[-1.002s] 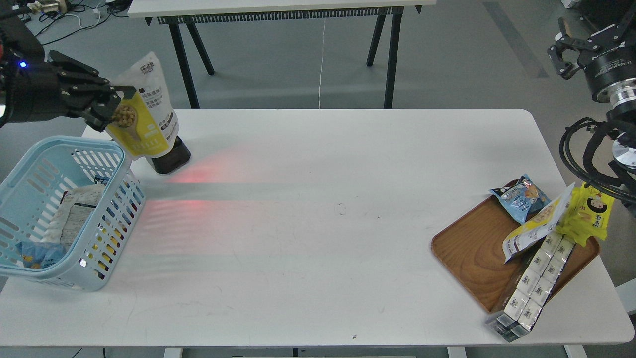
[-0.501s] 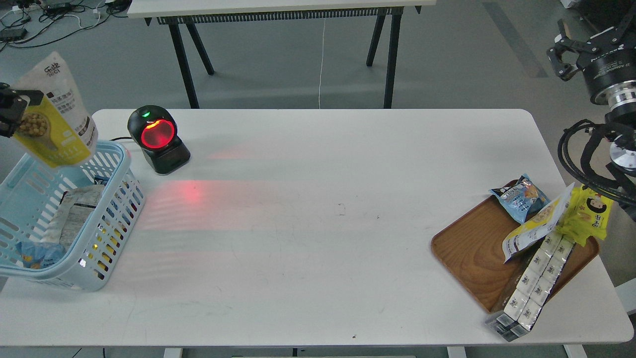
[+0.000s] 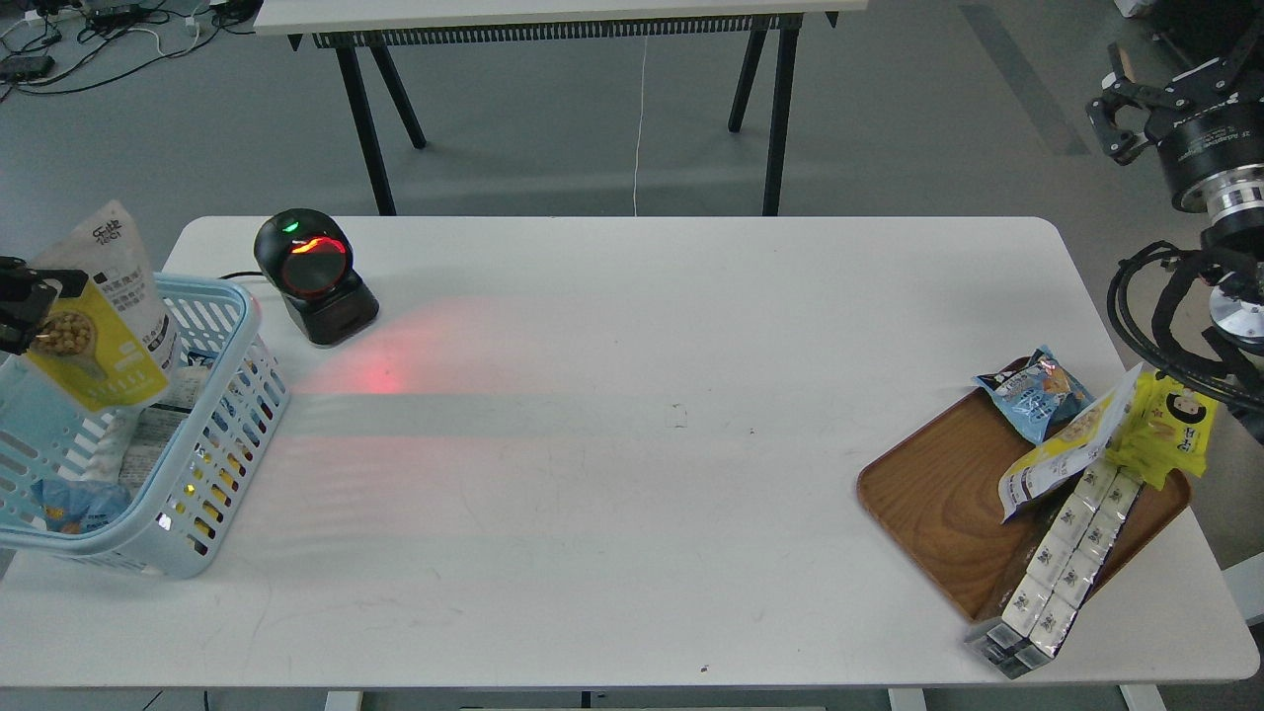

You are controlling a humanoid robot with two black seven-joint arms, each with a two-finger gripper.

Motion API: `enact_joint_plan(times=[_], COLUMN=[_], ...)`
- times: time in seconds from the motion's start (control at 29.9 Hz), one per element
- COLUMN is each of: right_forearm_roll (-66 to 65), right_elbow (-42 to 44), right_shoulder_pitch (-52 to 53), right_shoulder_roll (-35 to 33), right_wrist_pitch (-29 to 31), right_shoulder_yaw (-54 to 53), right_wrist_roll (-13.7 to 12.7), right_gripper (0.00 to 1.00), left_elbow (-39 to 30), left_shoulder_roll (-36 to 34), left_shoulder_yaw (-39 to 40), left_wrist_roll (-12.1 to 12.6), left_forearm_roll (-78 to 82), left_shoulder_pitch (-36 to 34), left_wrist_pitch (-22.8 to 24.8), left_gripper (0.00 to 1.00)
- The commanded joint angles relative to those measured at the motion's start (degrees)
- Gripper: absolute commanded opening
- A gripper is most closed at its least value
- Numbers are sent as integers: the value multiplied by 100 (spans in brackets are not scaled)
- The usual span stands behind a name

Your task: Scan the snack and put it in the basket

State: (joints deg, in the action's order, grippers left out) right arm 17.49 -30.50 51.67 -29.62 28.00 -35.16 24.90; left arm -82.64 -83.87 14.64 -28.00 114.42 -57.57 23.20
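The left gripper [image 3: 30, 301], at the view's left edge, has its jaws pinching the small yellow-and-white stand-up snack pouch [image 3: 99, 316] by its left side; the pouch hangs over the light blue slotted plastic basket [image 3: 212, 425] on the white tabletop [image 3: 632, 474]. The right gripper [image 3: 1136, 114] is raised, jaws spread.

My white table [image 3: 632, 474] carries the basket [image 3: 212, 434] at its left edge, the scanner [image 3: 314, 276] just behind it, and the wooden tray [image 3: 938, 504] at right.
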Motion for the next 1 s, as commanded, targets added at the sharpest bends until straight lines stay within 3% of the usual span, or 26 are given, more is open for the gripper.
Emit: enact_joint_plan(times=[0.0, 0.27, 0.37, 0.4, 0.53, 0.77, 0.97], right_forearm_roll=[0, 0, 0, 0, 0, 0, 0], right_elbow=[0, -9, -9, -9, 0, 0, 0], right_shoulder_pitch=[1, 10, 19, 19, 45, 80, 265], right_shoulder_roll=[-9, -27, -44, -44, -62, -79, -114], right_wrist_pitch=[0, 0, 0, 0, 0, 0, 0], right_shoulder_yaw=[0, 0, 0, 0, 9, 0, -96], right_wrist_roll=[7, 7, 7, 7, -2, -2, -11], right_gripper=[99, 99, 99, 99, 99, 99, 99], left_elbow=[-24, 11, 125, 195, 669, 2118, 3656], left_shoulder_roll=[19, 28, 46, 81, 423, 1749, 3251], left_shoulder_yaw=[-49, 4, 30, 65, 328, 926, 1663], left_wrist_roll=[0, 0, 0, 0, 0, 0, 681], left_forearm_roll=[-43, -1385, -2254, -2649, -3881, -6016, -8283], left_shoulder_pitch=[0, -53, -88, -97, -220, -650, -756], left_wrist_pitch=[9, 97, 80, 88, 97, 290, 370], left_gripper=[6, 49, 94, 99, 99, 99, 99])
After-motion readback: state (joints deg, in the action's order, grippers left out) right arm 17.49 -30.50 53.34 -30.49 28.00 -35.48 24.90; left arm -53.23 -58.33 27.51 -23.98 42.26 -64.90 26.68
